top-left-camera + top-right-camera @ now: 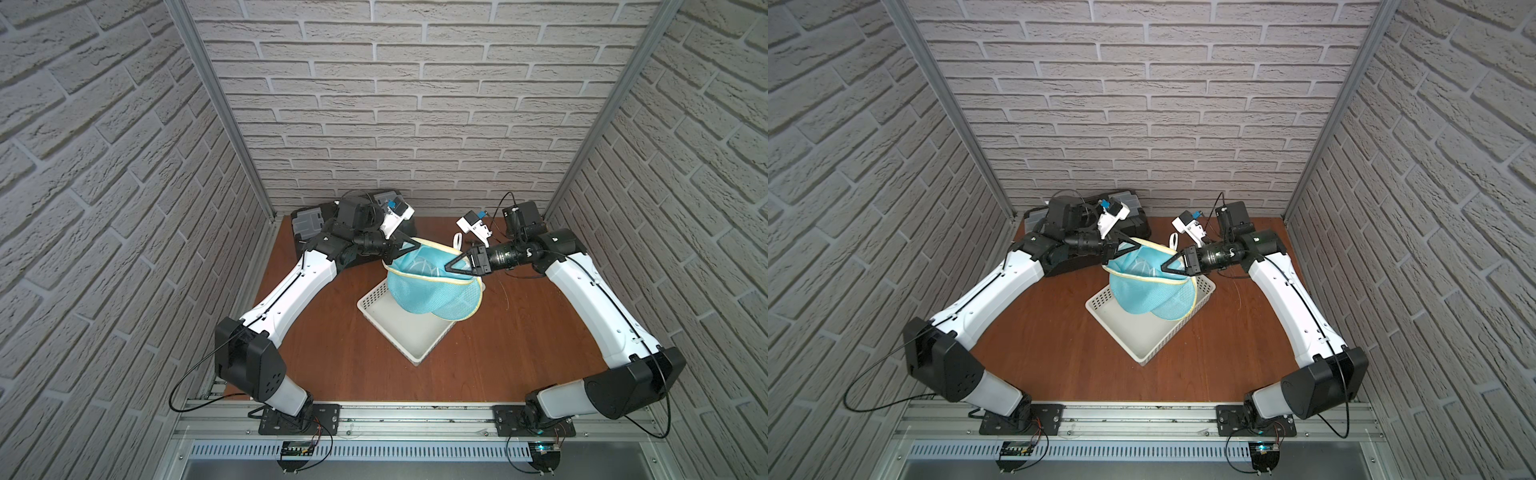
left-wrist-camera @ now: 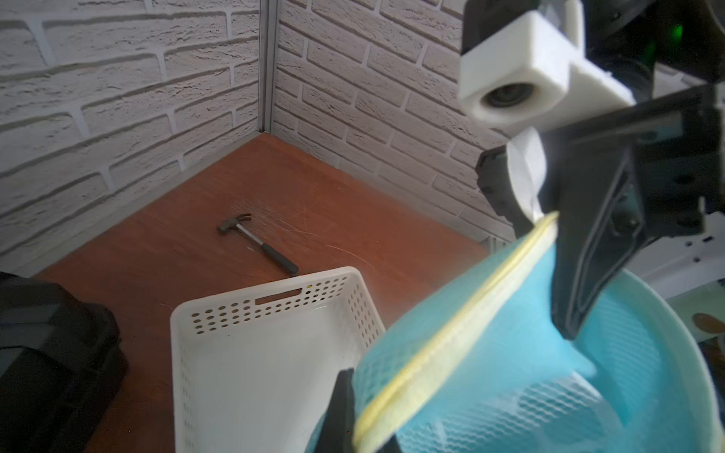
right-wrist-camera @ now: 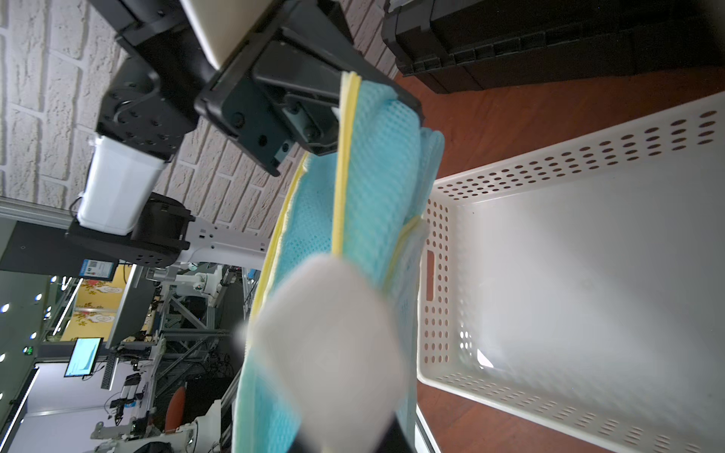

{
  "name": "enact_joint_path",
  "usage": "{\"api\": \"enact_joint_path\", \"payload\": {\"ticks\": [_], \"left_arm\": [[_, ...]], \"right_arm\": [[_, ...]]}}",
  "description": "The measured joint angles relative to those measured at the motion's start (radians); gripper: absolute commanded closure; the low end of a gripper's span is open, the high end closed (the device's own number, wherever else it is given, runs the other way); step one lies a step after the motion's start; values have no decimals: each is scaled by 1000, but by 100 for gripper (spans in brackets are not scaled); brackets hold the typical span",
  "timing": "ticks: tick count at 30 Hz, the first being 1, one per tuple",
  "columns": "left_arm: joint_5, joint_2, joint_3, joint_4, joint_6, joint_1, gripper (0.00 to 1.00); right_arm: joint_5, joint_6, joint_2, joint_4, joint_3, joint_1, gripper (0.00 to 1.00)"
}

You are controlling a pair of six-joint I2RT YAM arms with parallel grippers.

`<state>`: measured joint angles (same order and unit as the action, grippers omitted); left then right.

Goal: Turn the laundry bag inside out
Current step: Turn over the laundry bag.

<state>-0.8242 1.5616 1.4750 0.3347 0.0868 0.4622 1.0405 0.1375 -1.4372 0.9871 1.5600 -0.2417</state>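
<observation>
The laundry bag, light-blue mesh with yellow trim, hangs stretched between my two grippers above the white basket. My left gripper is shut on the bag's yellow rim on its left side; in the left wrist view the trim runs between its jaws. My right gripper is shut on the opposite rim, next to a white loop. In the right wrist view blurred white fabric hides that gripper's own jaws. The bag's mouth gapes upward.
A black case lies at the back left behind the left arm. A small hammer rests on the brown table near the back right corner. Brick-pattern walls close in three sides.
</observation>
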Motion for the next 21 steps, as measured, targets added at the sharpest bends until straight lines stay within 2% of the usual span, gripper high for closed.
{"api": "enact_joint_path", "payload": {"ticks": [4,9,15,21], "left_arm": [[-63,42,27,-28,74,-8,99],[-137,69,29,-86,156,-10,84],[-154,70,30,-98,175,-5,52],[-124,70,27,-73,155,-10,26]], "right_arm": [[55,59,6,-57,0,-10,97],[65,103,5,-69,49,-12,97],[43,156,0,-62,130,-15,97],[18,187,-28,-60,177,-8,97]]}}
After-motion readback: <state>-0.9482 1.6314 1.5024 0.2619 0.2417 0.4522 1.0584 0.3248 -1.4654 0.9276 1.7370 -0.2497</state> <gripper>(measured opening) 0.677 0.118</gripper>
